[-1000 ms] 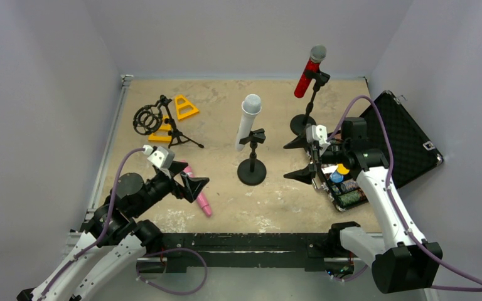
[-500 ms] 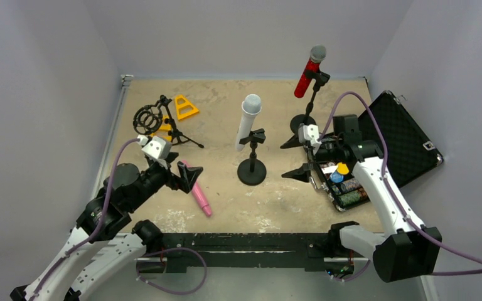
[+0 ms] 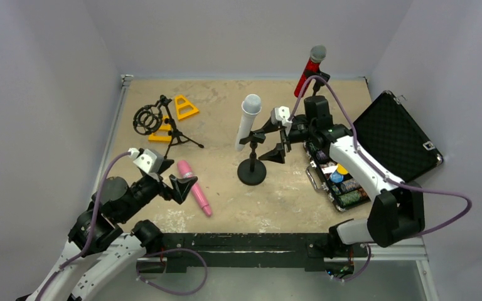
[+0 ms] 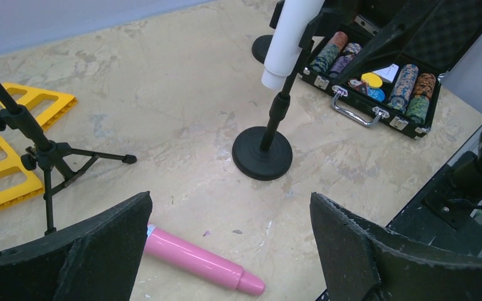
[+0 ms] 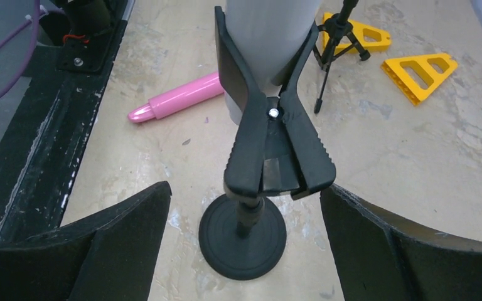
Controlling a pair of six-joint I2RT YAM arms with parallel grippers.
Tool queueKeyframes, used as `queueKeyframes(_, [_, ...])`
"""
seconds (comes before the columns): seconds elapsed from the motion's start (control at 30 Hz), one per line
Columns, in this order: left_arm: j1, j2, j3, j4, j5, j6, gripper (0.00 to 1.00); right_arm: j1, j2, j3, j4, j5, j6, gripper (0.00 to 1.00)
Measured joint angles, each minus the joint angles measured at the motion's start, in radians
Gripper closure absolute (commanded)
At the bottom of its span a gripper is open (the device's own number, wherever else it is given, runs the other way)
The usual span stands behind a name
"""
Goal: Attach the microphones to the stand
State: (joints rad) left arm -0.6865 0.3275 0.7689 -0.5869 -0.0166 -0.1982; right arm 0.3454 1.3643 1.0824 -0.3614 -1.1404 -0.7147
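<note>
The pink microphone (image 3: pixel 192 188) lies flat on the table; it also shows in the left wrist view (image 4: pixel 194 260) and the right wrist view (image 5: pixel 179 97). My left gripper (image 3: pixel 185 184) is open well above its head end, empty (image 4: pixel 230 207). The white microphone (image 3: pixel 248 119) sits tilted in the clip (image 5: pixel 276 144) of the round-base stand (image 3: pixel 251 171). My right gripper (image 3: pixel 268 143) is open, its fingers either side of that clip's handles, not touching (image 5: pixel 245 191). The red microphone (image 3: pixel 309 72) sits clipped on the back stand, whose lower part is hidden by my right arm.
A black tripod stand with a ring mount (image 3: pixel 163 122) stands at the back left beside two yellow triangles (image 3: pixel 186 106). An open black case of chips (image 3: pixel 345 182) lies at the right, lid (image 3: pixel 398 138) leaning outward. The black rail runs along the near edge.
My right arm swung left and away from the case, bringing its open gripper up to the white microphone's stand clip. My left gripper shifted slightly beside the pink microphone, still open.
</note>
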Motion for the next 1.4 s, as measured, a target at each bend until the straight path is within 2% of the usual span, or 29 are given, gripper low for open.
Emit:
queueKeyframes(0.23, [0.000, -0.028, -0.031, -0.034, -0.003, -0.027, 0.01, 0.021, 0.084, -0.056, 0.241, -0.042, 0.180, 0.16])
queueKeyframes(0.6, [0.000, -0.024, -0.031, -0.036, -0.003, -0.045, 0.01, 0.031, 0.178, -0.076, 0.459, -0.136, 0.335, 0.35])
queueKeyframes(0.7, [0.000, -0.023, -0.031, -0.036, -0.002, -0.046, 0.01, 0.034, 0.193, -0.084, 0.510, -0.166, 0.366, 0.47])
queueKeyframes(0.83, [0.000, -0.022, -0.031, -0.036, -0.002, -0.048, 0.01, 0.034, 0.204, -0.090, 0.547, -0.196, 0.387, 0.76])
queueKeyframes(0.9, [0.000, -0.022, -0.031, -0.036, -0.002, -0.050, 0.01, 0.034, 0.204, -0.093, 0.563, -0.195, 0.385, 0.88])
queueKeyframes(0.93, [0.000, -0.022, -0.031, -0.036, -0.002, -0.050, 0.01, 0.034, 0.204, -0.093, 0.565, -0.198, 0.381, 0.91])
queueKeyframes(1.07, [0.000, -0.021, -0.031, -0.036, -0.002, -0.052, 0.01, 0.034, 0.206, -0.080, 0.529, -0.201, 0.348, 0.93])
queueKeyframes(1.23, [0.000, -0.018, -0.031, -0.036, -0.002, -0.052, 0.01, 0.028, 0.264, 0.035, 0.449, -0.148, 0.293, 0.94])
queueKeyframes(1.4, [0.000, -0.017, -0.031, -0.037, -0.002, -0.052, 0.01, -0.016, 0.344, 0.141, 0.513, -0.030, 0.317, 0.94])
